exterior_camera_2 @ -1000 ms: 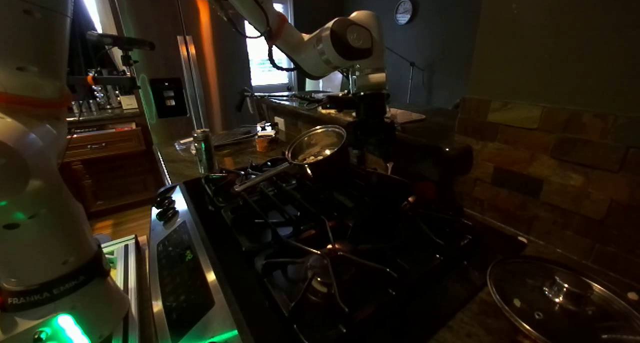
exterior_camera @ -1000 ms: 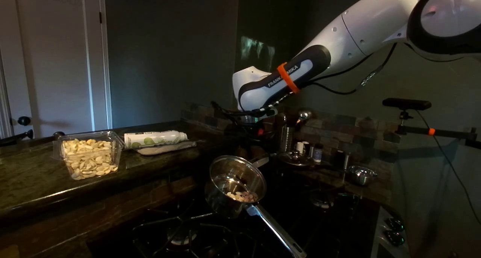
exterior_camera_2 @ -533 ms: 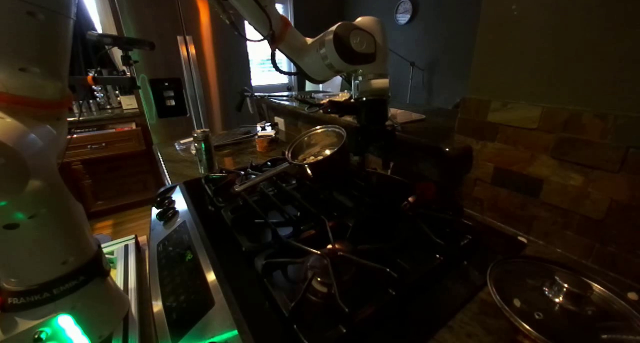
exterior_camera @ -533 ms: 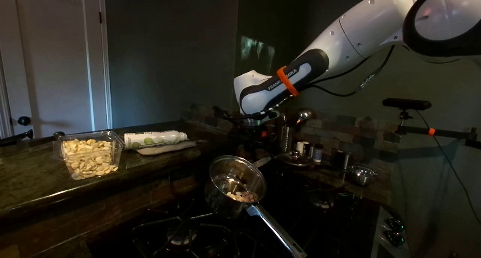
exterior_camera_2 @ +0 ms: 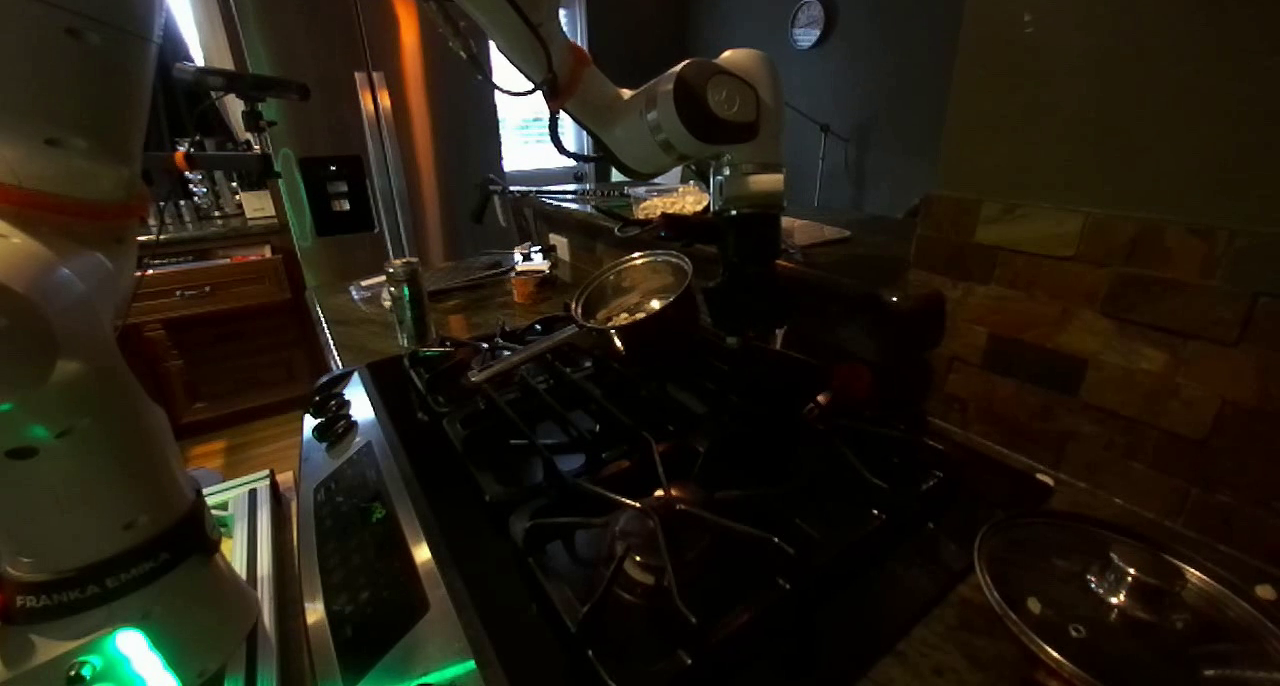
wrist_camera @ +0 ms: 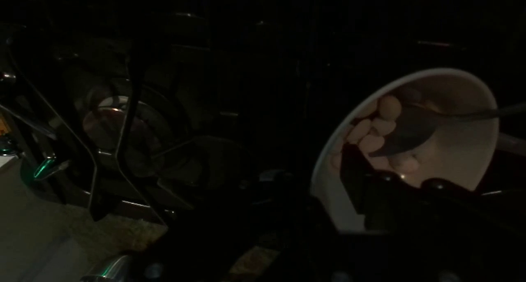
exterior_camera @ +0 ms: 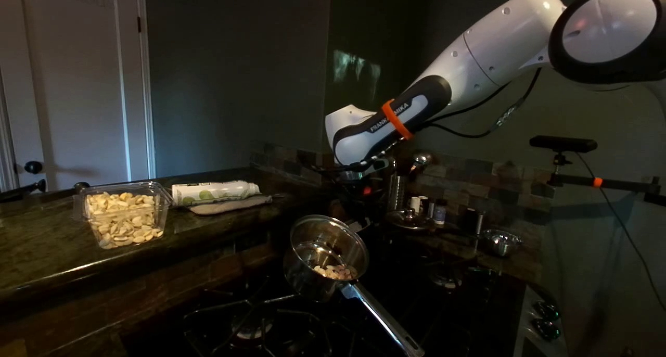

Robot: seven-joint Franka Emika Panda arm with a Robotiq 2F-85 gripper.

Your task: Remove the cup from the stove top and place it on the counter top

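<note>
The cup (wrist_camera: 460, 158), pale and whitish, holds several round pale pieces and a dark spoon in the wrist view. It looks tilted there, on the black stove top (wrist_camera: 189, 158). My gripper (wrist_camera: 335, 177) is at its lower left side: a dark finger (wrist_camera: 357, 187) reaches over the opening, while the other lies in shadow outside the wall. A strip of pale wall shows between them; contact is too dark to judge. In both exterior views the gripper (exterior_camera_2: 745, 311) hangs low beyond the saucepan, largely hiding the cup. The counter top (exterior_camera: 36, 258) is a long dark slab.
A steel saucepan (exterior_camera: 312, 284) with pale pieces inside stands close to the gripper, its handle (exterior_camera: 385, 320) sticking out. A glass lid (exterior_camera_2: 1130, 606) lies by the stove. The counter top carries a clear box (exterior_camera: 125, 221) and a green-white roll (exterior_camera: 213, 192).
My arm has come down steadily and shifted slightly, lowering the gripper beside the saucepan. The clear box shows more behind the arm in an exterior view. The saucepan has stayed put.
</note>
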